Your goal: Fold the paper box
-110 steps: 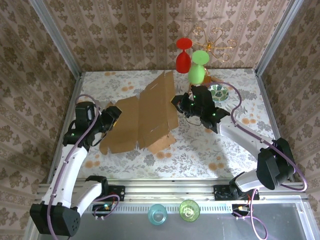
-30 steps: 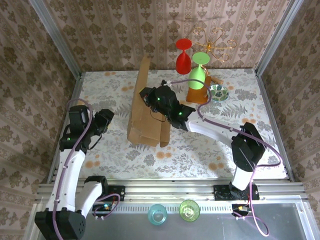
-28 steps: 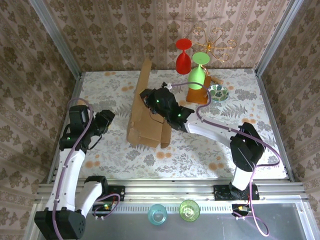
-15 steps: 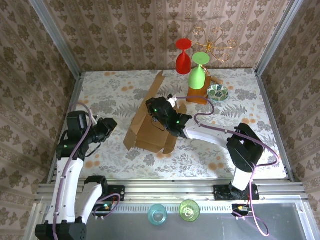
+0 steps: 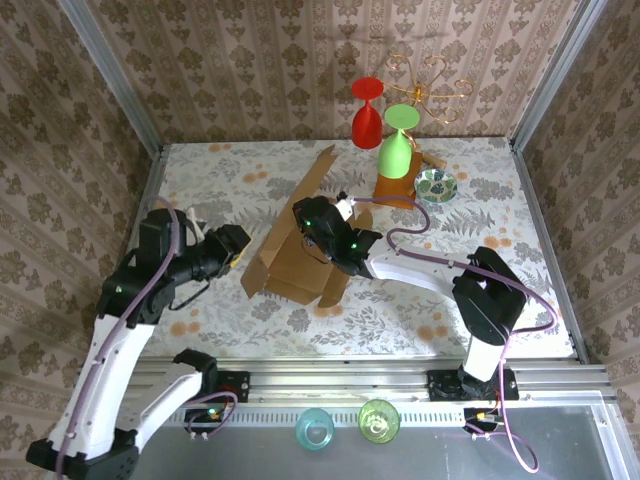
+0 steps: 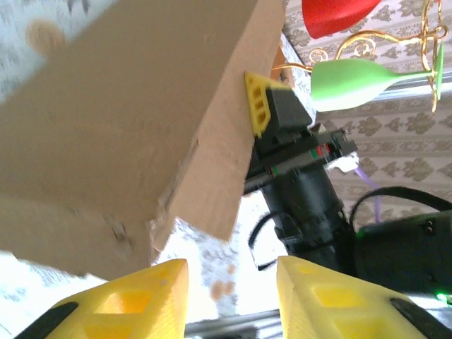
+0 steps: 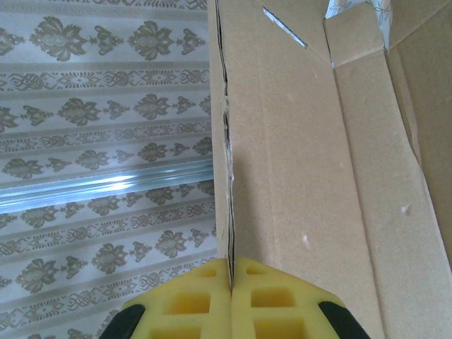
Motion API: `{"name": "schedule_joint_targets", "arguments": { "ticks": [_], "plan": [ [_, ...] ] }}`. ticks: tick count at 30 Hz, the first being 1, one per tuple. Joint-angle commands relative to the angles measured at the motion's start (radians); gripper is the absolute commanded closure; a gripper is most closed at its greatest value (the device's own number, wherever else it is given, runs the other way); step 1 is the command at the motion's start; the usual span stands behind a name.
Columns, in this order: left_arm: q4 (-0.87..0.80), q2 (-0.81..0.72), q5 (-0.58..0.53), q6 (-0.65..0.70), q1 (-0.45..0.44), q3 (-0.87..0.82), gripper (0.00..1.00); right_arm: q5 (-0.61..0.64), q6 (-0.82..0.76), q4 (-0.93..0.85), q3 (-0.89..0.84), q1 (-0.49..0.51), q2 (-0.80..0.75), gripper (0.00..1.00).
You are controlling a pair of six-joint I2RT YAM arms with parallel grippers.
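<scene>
While under paper box (image 5: 287, 255), floral tabletop (image 5: 230, 172), damask walls (image 5: 250, 60).

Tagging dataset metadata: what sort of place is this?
Likely a staged robot test cell, not a real room: aluminium frame around wallpaper panels, a floral-covered table, and the paper box as the workpiece.

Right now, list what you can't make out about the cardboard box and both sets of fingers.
- Top view: the right arm covers the right fingers, hiding their pinch on the box.
- Left wrist view: the box runs off the top and left edges.
- Top view: the left fingers sit too close to the box to tell whether they touch.
</scene>
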Motion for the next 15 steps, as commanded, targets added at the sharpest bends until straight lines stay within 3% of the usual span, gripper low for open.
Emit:
{"name": "schedule_joint_targets", "arguments": {
  "ticks": [1, 8, 15],
  "plan": [
    [0.009, -0.070, -0.269, -0.385, -0.135, -0.016, 0.60, 0.071, 0.049, -0.018, 0.049, 0.007, 0.026, 1.00],
    [0.265, -0.051, -0.452, -0.592, -0.276, -0.163, 0.51, 0.057, 0.099, -0.030, 0.096, 0.008, 0.052, 1.00],
    [0.383, 0.000, -0.551, -0.649, -0.330, -0.189, 0.50, 0.057, 0.115, -0.039, 0.101, 0.007, 0.052, 1.00]
  ]
}}
